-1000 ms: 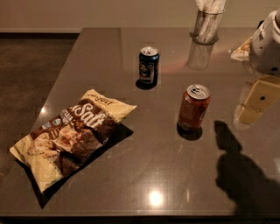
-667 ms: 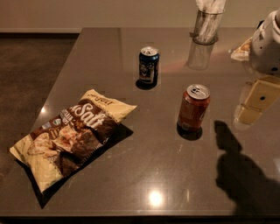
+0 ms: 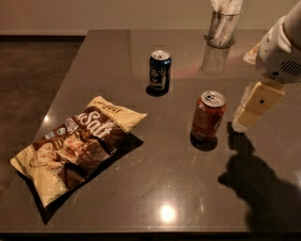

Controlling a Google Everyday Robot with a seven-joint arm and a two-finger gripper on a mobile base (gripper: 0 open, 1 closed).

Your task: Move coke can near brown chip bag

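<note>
Gripper (image 3: 256, 104) hovers just right of coke can (image 3: 208, 117); the jaws are fully open. If I clip its rim, it likely tips and rolls across the bench (image 3: 155, 188).

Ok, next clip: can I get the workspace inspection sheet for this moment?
Surface: dark glossy table, a light glare near the front edge.
Job's things: coke can upright right of centre; brown chip bag lying flat front left, well apart from it.
Clutter: dark blue can upright behind; clear glass holder at the far edge.
Gripper: gripper is right of the coke can, not touching it.
Cables: nothing seen.
Surroundings: dark floor left, pale wall behind.
</note>
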